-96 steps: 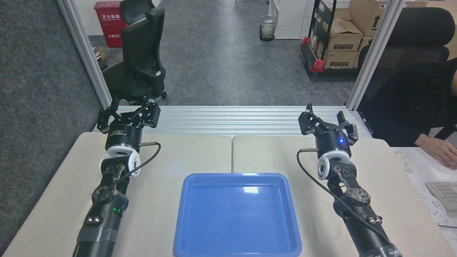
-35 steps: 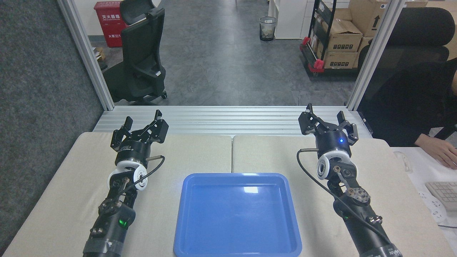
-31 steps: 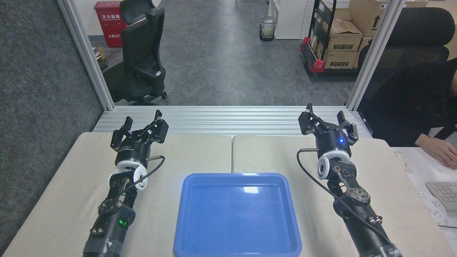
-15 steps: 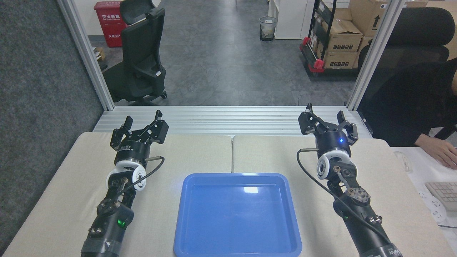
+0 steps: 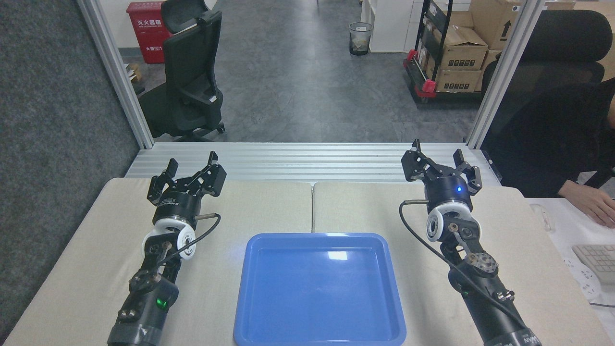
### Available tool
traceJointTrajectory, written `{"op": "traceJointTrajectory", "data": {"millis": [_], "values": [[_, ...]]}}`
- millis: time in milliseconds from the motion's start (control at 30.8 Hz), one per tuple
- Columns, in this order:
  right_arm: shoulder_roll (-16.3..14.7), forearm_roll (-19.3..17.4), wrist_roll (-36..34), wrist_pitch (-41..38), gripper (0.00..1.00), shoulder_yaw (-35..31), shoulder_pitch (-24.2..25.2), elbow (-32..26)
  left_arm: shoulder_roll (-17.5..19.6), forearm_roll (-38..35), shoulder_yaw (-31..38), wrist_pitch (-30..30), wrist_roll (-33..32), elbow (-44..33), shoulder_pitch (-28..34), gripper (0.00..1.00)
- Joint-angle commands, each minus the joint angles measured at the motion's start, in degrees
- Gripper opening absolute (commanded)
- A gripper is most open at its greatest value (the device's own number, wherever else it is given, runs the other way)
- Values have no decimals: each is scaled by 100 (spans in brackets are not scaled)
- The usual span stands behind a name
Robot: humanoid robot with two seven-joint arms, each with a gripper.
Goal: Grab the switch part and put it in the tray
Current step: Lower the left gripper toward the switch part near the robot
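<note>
Nearest to me lay the tray (image 5: pixel 319 288), blue, glossy, shallow, with a raised rim and rounded corners. It sat centred on the cream table (image 5: pixel 250 211), straddling the seam between the two table halves. Its floor showed only a glare patch; nothing lay in it.

Either side of the tray my forearms ran forward. The left gripper (image 5: pixel 188 169) was held over the far left part of the table, jaws spread apart with nothing between them. The right gripper (image 5: pixel 439 151) was held over the far right part, likewise spread and empty. Both were well apart from the tray.

The switch part was not visible anywhere: not on the table, not in the tray, not in either gripper. I could not tell where it was; nothing was seen on the ribbed aluminium rail (image 5: pixel 307 161) beyond the table.

Past the rail: grey floor, a black office chair (image 5: pixel 190 72), a waste bin (image 5: pixel 360 38) and stacked cardboard boxes (image 5: pixel 459 48). At the right edge a person's hand (image 5: pixel 588 202) rested on a white desk by a keyboard (image 5: pixel 598 259).

Handling judgement, from the task wording only: a switch part should be small, light and rigid, with hard plastic that may slip. I would take it across its squarest section, jaws on flat opposite faces, not on any round end. Pick-up not yet begun.
</note>
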Motion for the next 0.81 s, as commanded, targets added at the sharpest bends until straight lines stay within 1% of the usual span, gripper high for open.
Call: {"op": "traceJointTrajectory", "data": {"millis": [0, 65, 260, 390, 455, 618, 715, 780], "values": [[0, 1, -4, 0, 100, 1, 0, 0, 278, -689, -507, -48, -49, -332, 287, 100], [0, 1, -4, 0, 100, 1, 8, 0, 332, -936, -588, -48, -48, -455, 419, 100], [0, 1, -4, 9, 100, 1, 9, 0, 332, -910, -518, -75, -49, -754, 1052, 100], [0, 10, -30, 9, 100, 1, 9, 0, 314, -472, -465, -259, -57, -973, 1465, 100], [0, 10, -30, 9, 100, 1, 9, 0, 306, -383, -482, -259, -57, -1079, 1623, 100], [0, 1, -30, 9, 100, 10, 9, 0, 323, -383, -447, -40, 30, -790, 1598, 100], [0, 10, -30, 9, 100, 10, 9, 0, 341, -383, -298, 293, 92, -781, 1624, 100], [0, 10, -30, 17, 100, 10, 9, 0, 410, -383, -184, 364, 110, -781, 1668, 100]]}}
